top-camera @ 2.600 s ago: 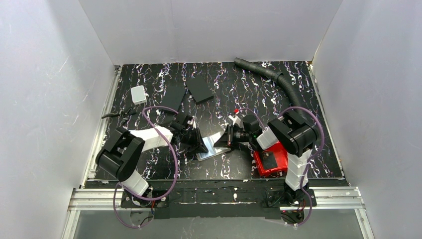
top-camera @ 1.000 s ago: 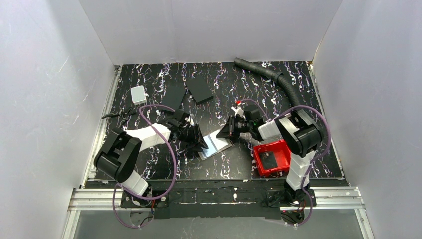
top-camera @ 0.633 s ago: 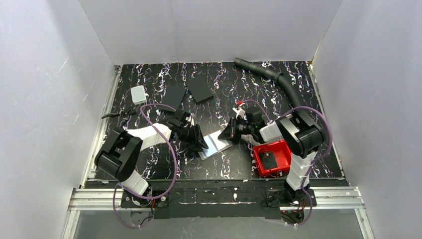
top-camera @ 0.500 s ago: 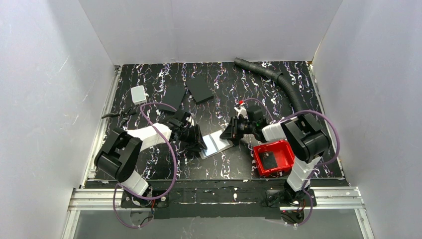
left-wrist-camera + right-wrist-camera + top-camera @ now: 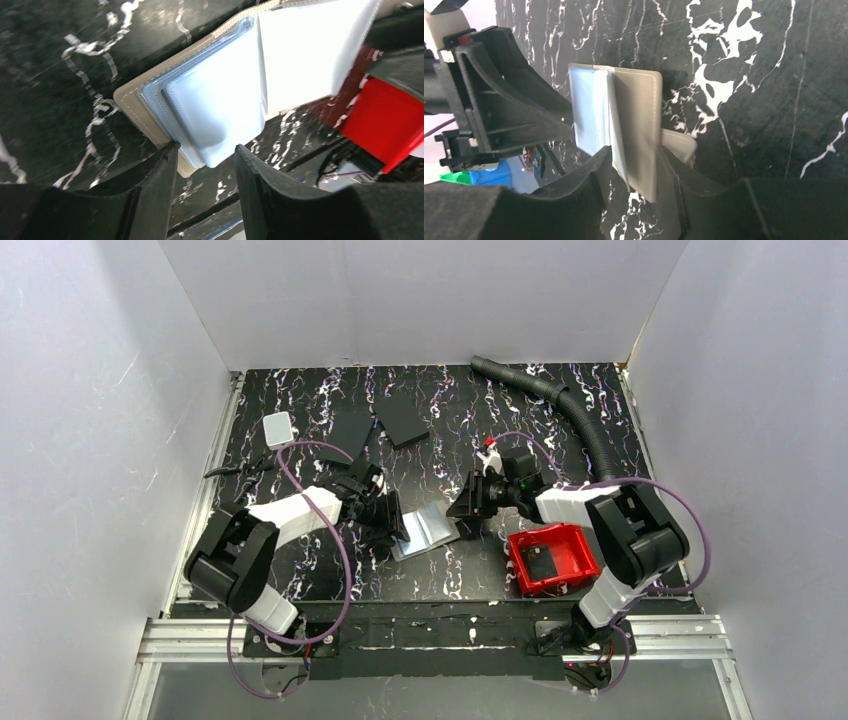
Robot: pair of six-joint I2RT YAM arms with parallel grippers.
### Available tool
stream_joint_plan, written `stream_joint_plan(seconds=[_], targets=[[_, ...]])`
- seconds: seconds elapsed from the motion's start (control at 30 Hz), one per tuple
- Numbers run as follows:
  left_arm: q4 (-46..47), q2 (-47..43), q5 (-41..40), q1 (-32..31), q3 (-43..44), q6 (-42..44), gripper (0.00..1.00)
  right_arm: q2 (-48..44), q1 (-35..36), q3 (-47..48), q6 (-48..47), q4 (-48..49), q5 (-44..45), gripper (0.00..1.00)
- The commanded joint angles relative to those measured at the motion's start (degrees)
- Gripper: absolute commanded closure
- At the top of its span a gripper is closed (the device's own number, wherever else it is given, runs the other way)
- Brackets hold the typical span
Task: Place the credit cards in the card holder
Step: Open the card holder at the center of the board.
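The card holder (image 5: 428, 530), a taupe bifold wallet with clear plastic sleeves, lies open on the table between the two arms. My left gripper (image 5: 393, 524) is open at its left edge; in the left wrist view (image 5: 205, 150) the wallet's (image 5: 215, 95) near corner lies just past the spread fingers. My right gripper (image 5: 464, 508) is opening at the wallet's right flap (image 5: 636, 125); the snap tab (image 5: 680, 145) hangs beside it. A small dark card (image 5: 537, 562) lies in the red tray (image 5: 572, 545).
Two matte black slabs (image 5: 350, 433) (image 5: 402, 420) and a white rounded box (image 5: 278, 428) lie at the back left. A black corrugated hose (image 5: 560, 400) runs along the back right. The red tray also shows in the left wrist view (image 5: 385, 120).
My right gripper has moved a little towards the back and is now opening at the wallet's right flap. The wallet still lies open. The left gripper has stayed at the left edge.
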Motion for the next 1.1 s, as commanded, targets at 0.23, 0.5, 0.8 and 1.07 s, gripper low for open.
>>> stream_joint_plan(seconds=[0.23, 0.5, 0.8, 1.07], targets=[[-12.10, -11.69, 0.32, 0.49, 3.45, 4.76, 0.44, -6.81, 0.81, 4.81, -2.23, -10.84, -1.17, 0.46], [-10.22, -12.55, 4.35, 0.37, 5.27, 3.08, 0.41, -11.76, 2.33, 6.95, -3.60, -16.05, -0.54, 0.35], [-5.33, -6.06, 5.09, 0.40, 5.30, 1.28, 0.45, -18.17, 7.34, 10.20, -7.71, -25.11, 2.41, 0.20], [-6.91, -9.25, 2.76, 0.40, 3.84, 1.54, 0.45, -17.02, 13.35, 11.75, -8.64, -25.38, 7.81, 0.19]])
